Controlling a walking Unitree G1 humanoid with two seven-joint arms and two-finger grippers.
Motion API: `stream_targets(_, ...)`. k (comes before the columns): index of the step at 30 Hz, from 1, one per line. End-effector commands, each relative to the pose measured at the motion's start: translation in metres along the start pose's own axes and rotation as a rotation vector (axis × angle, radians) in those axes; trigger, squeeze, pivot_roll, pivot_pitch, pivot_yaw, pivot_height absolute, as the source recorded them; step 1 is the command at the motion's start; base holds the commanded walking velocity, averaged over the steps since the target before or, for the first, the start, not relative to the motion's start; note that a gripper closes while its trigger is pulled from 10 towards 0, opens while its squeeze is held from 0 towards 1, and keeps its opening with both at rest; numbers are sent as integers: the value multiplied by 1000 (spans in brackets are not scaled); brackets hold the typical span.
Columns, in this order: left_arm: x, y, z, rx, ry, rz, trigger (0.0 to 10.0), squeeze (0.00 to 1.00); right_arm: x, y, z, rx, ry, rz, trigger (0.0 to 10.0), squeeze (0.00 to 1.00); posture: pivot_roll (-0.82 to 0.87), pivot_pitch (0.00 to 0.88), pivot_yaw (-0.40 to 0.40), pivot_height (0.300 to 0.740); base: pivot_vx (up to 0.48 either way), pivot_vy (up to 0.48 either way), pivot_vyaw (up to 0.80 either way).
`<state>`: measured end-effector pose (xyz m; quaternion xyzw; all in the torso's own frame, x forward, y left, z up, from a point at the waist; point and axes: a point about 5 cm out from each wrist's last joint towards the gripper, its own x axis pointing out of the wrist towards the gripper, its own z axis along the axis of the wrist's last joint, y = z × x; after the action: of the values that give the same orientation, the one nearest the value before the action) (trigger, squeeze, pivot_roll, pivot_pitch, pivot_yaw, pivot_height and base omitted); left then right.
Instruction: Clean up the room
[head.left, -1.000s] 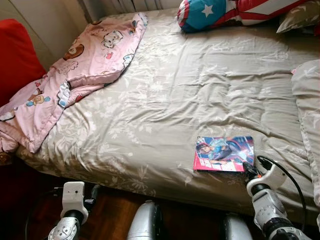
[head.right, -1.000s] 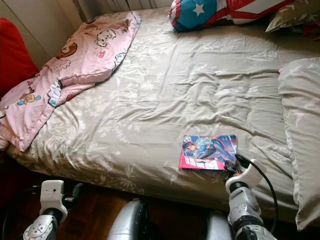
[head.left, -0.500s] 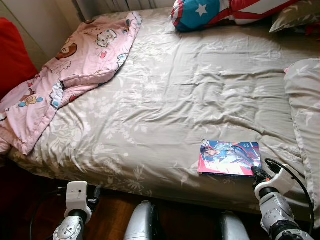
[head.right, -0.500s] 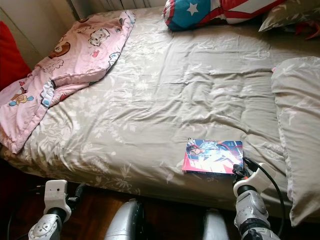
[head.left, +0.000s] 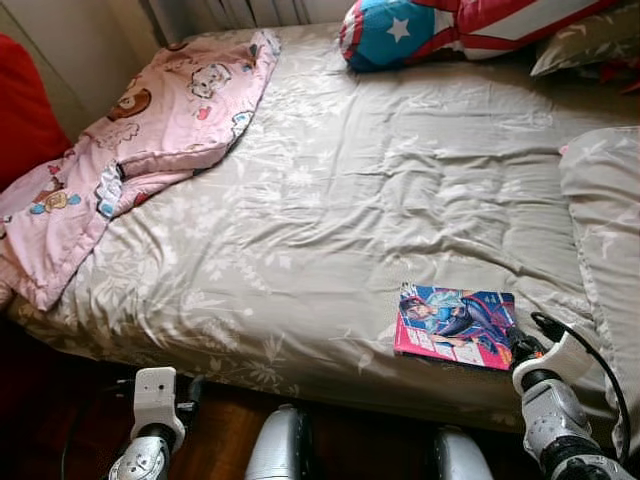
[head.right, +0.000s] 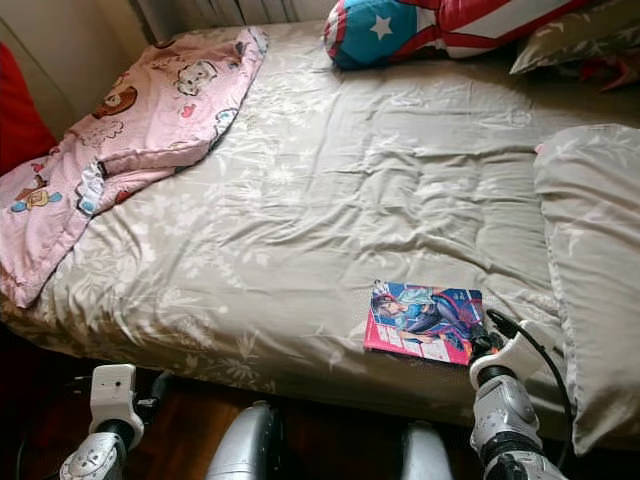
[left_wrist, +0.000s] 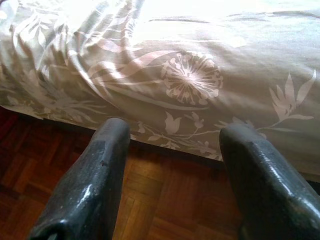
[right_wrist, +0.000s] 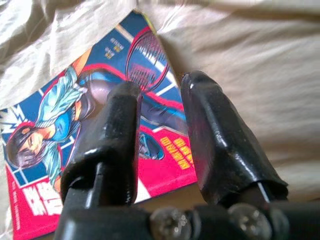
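A comic book (head.left: 456, 325) with a blue and pink cover lies flat on the beige floral bedspread (head.left: 380, 190), near the bed's front edge at the right. My right gripper (right_wrist: 160, 85) hovers low over the book's right edge, touching or nearly so. Its fingers (right_wrist: 117, 130) stand a little apart with only the cover showing between them. From the head, that gripper (head.left: 520, 345) sits at the book's right corner. My left gripper (left_wrist: 175, 130) is open, low by the bed's front edge above the wooden floor (left_wrist: 165, 200).
A pink cartoon-print blanket (head.left: 150, 130) hangs over the bed's left side, next to something red (head.left: 30, 110). A star-and-stripes cushion (head.left: 400, 30) lies at the head. A beige pillow (head.left: 605, 230) lies along the right edge.
The camera has shifted over the bed. The comic book has turned slightly on the bedspread, with my right gripper staying at its right corner. The left arm stays low by the floor.
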<state>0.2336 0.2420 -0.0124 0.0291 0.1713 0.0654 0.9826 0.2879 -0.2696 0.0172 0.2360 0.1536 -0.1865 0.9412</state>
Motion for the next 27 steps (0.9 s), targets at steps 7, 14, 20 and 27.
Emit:
stream_targets(7,-4,-9,-24,-57,127,34,10000,0,-9,16,-26,-302,33,125,10000,0,-52,63,85,626,0,0,0)
stream_targets(14,-9,-26,-41,-93,234,24,10000,0,-32,0,-72,-332,162,94,10000,0,-76,13,37,641,0,0,0)
stream_targets(20,-16,-33,-54,-97,316,25,10000,0,-53,-13,-106,-381,320,69,10000,0,-97,0,32,676,0,0,0)
stream_targets(27,-22,-36,-66,-53,416,-26,10000,0,-70,-27,-130,-359,447,-37,10000,0,-103,0,48,721,0,0,0)
